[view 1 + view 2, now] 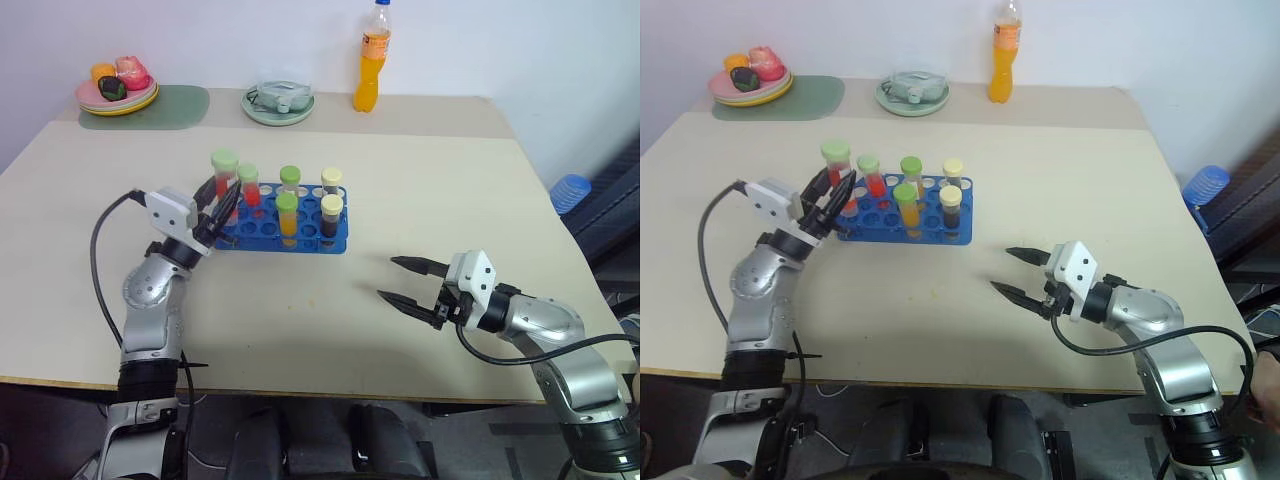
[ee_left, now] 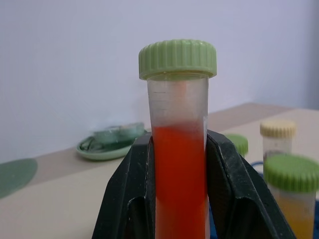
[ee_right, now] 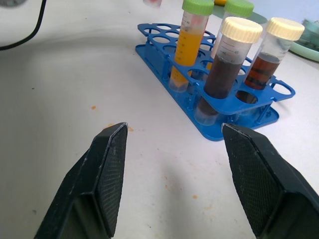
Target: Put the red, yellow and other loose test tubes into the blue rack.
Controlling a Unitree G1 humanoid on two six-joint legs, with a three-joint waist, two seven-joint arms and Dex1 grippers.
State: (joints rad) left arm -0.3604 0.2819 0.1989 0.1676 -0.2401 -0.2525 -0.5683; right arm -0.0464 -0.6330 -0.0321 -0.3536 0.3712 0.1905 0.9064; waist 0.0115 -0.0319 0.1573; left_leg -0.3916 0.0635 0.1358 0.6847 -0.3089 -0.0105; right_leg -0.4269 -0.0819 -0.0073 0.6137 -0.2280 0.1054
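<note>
1. five tubes already stand in the rack (image 1: pixel 285 232); the left gripper (image 1: pixel 222 205) clenches a sixth, the red tube (image 1: pixel 224 172), upright just above the rack's left end. the right gripper (image 1: pixel 408 282) hangs released, well apart.
2. left wrist: red tube gripped low between the pads (image 2: pixel 128 199).
3. right wrist: fingers (image 3: pixel 107 179) spread, nothing between them.
4. likely next: find a free hole, lower straight.

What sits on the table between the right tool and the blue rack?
Nothing but bare tabletop with a few small orange specks. The right wrist view shows it running from the open right tool to the blue rack.
</note>
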